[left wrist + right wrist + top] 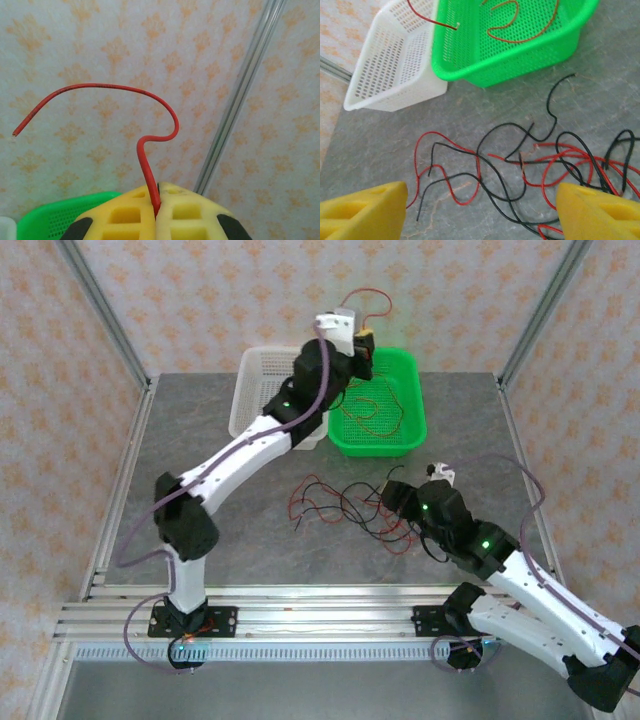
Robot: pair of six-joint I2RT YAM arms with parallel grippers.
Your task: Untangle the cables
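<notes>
My left gripper [157, 201] is shut on a red cable [150, 95] that curls up from between its yellow pads. In the top view this gripper [362, 337] is raised over the green basket [415, 415], with the red cable [372, 298] looping above it. Several red cables [520, 36] lie inside the green basket [510, 57]. A tangle of red and black cables [345, 502] is spread on the table in front of the basket. My right gripper [480, 215] hangs open well above the tangle [520, 160], its yellow fingers [365, 212] wide apart, holding nothing.
A white basket [262, 370] stands to the left of the green one, touching it, and is also seen in the right wrist view [395, 70]. The left arm [240, 450] stretches diagonally across the table's left half. Metal frame posts [240, 95] rise at the corners.
</notes>
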